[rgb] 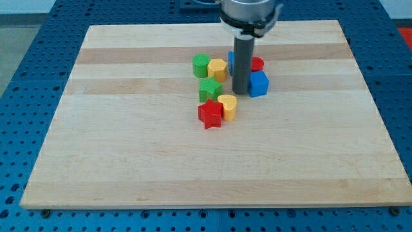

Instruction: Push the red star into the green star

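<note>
The red star lies near the board's middle, touching the green star just above it in the view. A yellow heart-shaped block sits against the red star's right side. My tip stands to the right of the green star and just above the yellow heart, a small gap from both. The rod hides part of the blocks behind it.
A green cylinder-like block and a yellow block sit above the green star. A blue cube, a red block and another blue block cluster around the rod. The wooden board rests on a blue perforated table.
</note>
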